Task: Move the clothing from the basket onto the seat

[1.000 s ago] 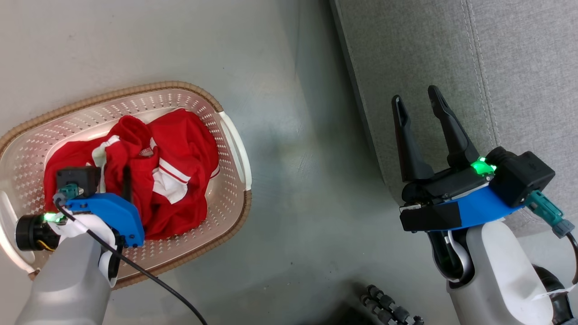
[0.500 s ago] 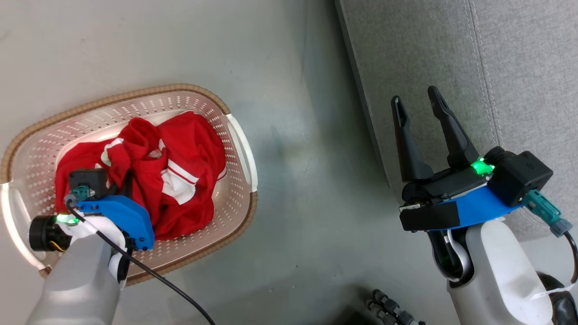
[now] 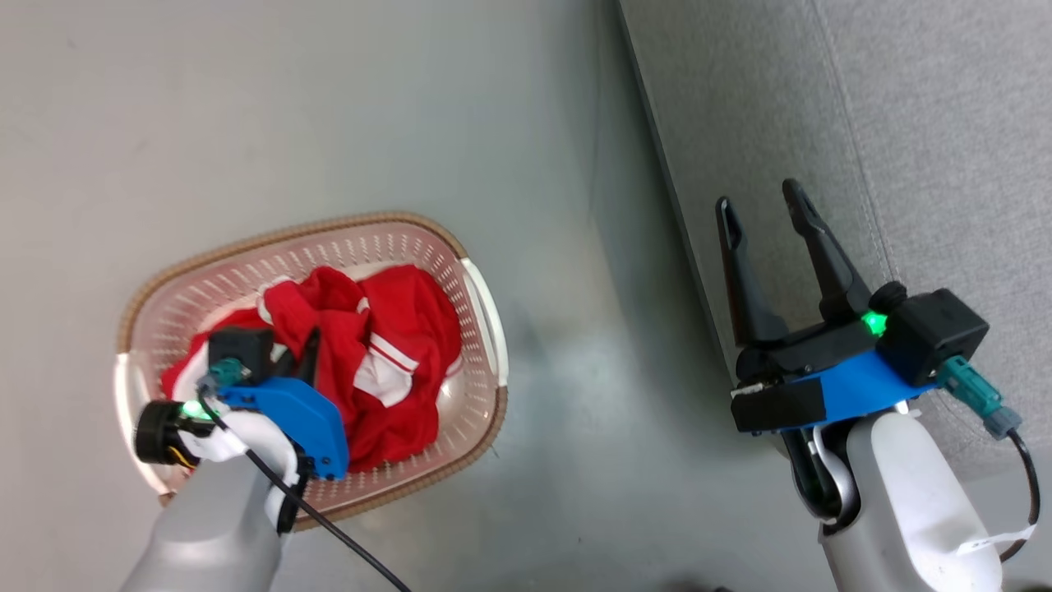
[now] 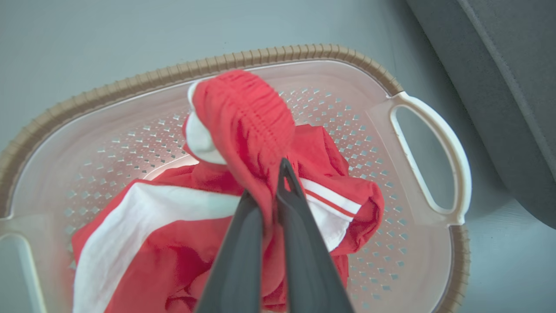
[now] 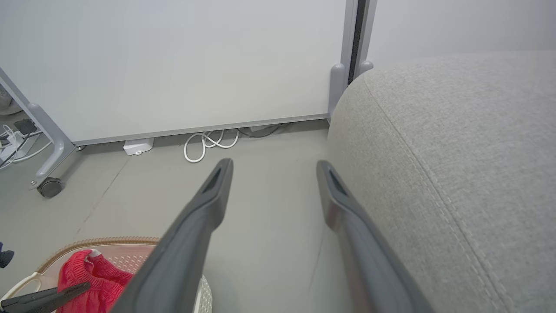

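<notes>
Left gripper (image 4: 266, 180) clamped on bunched red fold of clothing (image 4: 243, 113). Ribbed elastic band flops over fingertips toward 12 o'clock in left wrist view. Rest of clothing heaped in basket (image 3: 288, 238), which sits on floor (image 3: 329, 99) at 8 o'clock in head view. Seat (image 3: 904, 123) at 2 o'clock, well apart from basket. Right gripper (image 3: 758, 195) spread, holding nothing, just beside seat edge.

Judgement: fabric light, limp, not fragile; likely to drape, trail, maybe drag tangled layers along. Gathered waistband looks like thickest, surest hold. Needs high lift to clear rim.
</notes>
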